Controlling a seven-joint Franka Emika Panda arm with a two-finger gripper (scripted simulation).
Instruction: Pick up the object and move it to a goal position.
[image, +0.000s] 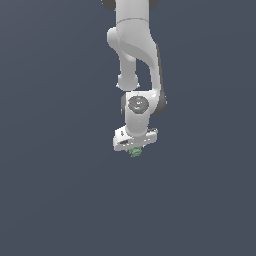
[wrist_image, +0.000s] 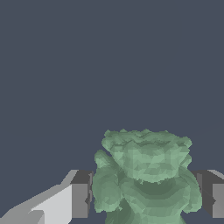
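Note:
The object is a bumpy, mottled green lump sitting between my two fingers in the wrist view. One dark finger pad touches its one side and the other pad presses its other side. In the exterior view the white arm hangs down in the middle, and only a bit of the object peeks out below the gripper. The gripper is shut on the object.
A plain dark blue-grey surface fills the background in both views. No other object or marker shows.

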